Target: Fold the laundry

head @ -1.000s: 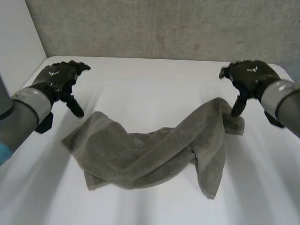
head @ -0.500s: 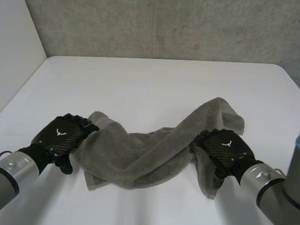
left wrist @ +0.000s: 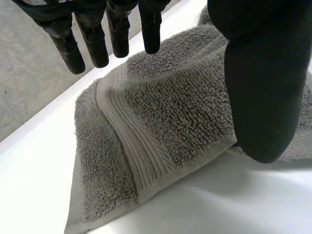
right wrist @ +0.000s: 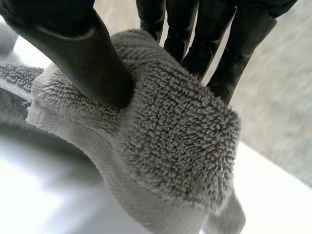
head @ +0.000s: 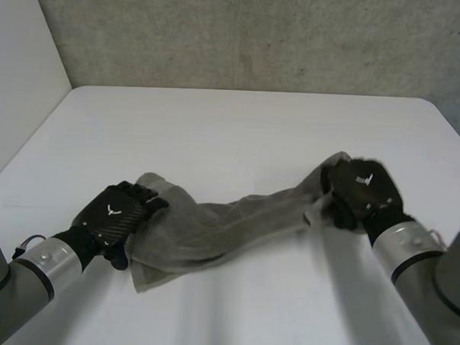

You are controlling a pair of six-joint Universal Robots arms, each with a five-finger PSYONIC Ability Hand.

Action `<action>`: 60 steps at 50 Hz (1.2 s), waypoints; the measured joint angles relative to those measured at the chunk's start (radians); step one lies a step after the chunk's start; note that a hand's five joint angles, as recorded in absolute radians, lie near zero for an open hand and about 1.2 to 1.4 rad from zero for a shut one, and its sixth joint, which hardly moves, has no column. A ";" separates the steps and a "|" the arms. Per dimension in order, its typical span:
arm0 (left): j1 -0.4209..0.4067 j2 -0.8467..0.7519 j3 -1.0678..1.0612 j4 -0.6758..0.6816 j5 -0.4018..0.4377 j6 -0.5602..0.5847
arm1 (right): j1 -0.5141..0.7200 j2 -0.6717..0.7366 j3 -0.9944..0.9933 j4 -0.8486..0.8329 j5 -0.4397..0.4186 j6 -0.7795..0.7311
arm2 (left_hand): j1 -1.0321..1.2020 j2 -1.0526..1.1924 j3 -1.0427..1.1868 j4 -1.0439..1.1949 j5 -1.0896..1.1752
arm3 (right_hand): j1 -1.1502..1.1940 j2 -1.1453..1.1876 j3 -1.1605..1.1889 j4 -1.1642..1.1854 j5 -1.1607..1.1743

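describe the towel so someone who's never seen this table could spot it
On the white table, look between the two black hands. A grey terry towel lies bunched into a long band from the left hand, over one end, to the right hand, pinching the other. It is the only cloth there, fuzzy, with a flat ribbed stripe near the left end.

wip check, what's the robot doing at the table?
It is working on a grey towel that lies bunched and rope-like across the white table, not yet folded. The right robot hand pinches a wad of the towel's right end between thumb and fingers. The left robot hand sits over the towel's left end, near a hemmed corner, with fingers straight and no grasp closed.
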 measured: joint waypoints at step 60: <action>-0.075 -0.157 0.503 0.125 -0.287 -0.121 | -0.101 0.209 -0.699 0.653 -0.227 -0.306 | 0.919 0.957 0.958 0.960 0.934 | 0.000 0.000 0.019 0.000 0.004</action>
